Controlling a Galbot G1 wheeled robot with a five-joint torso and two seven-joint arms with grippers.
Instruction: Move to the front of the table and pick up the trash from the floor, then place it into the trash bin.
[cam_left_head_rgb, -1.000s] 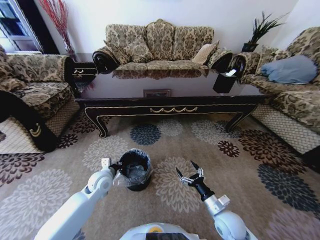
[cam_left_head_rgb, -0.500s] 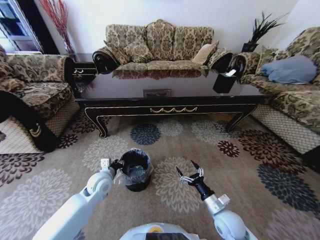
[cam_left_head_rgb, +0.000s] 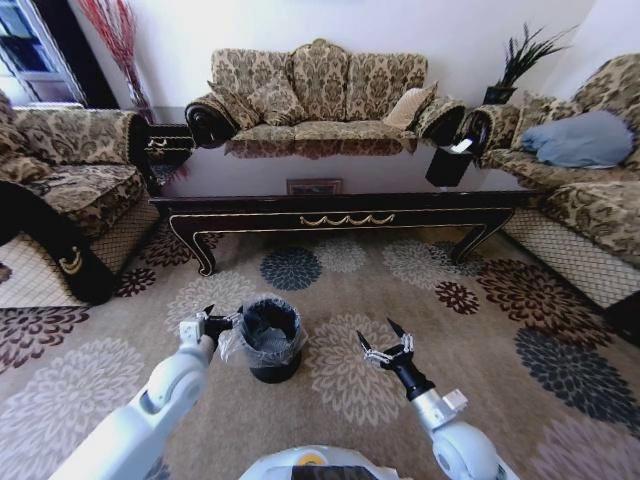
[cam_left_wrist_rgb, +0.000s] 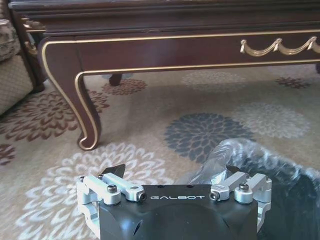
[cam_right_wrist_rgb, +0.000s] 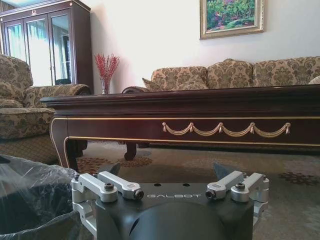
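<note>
Beside the trash bin (cam_left_head_rgb: 270, 338), on the floor (cam_left_head_rgb: 480, 330) in front of the table (cam_left_head_rgb: 345, 212), the left gripper (cam_left_head_rgb: 207, 323) has drawn back from over the liner-wrapped rim to just outside it, fingers apart and holding nothing, which suggests it has just let go of the bin. Right gripper (cam_left_head_rgb: 384, 344) hovers near the bin's other side, also spread and empty. No trash can be made out on the carpet, and the bin's dark inside hides whatever it holds.
</note>
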